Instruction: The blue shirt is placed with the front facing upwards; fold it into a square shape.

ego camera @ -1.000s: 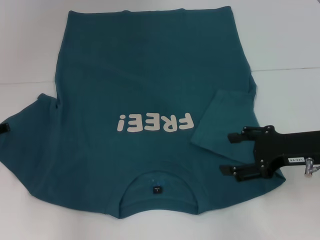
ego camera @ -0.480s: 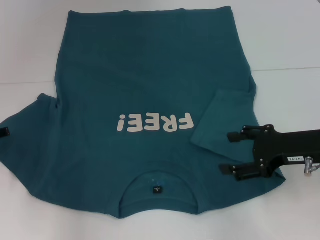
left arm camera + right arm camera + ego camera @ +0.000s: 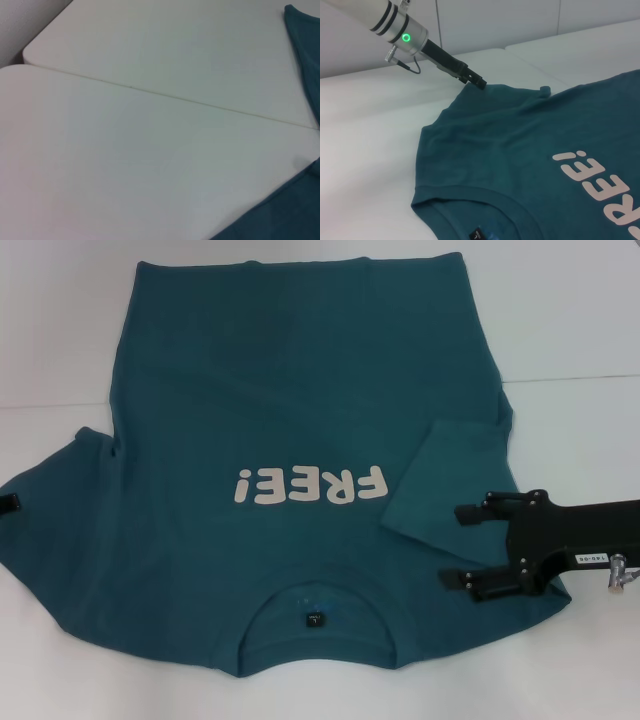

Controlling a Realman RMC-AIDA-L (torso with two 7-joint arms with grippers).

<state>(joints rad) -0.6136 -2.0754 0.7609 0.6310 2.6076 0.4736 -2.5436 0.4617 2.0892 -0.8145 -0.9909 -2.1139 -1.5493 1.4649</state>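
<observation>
Nothing much has shifted since the earlier frames: only the left gripper, a dark tip at the shirt's left sleeve edge, has edged slightly. Whether its fingers are parted or closed cannot be told. Over the shirt's right shoulder the right gripper hovers with its two fingers wide apart, holding nothing. One shirt lies print-up on the white table, collar nearest the robot, with its right sleeve folded inward over the chest.
</observation>
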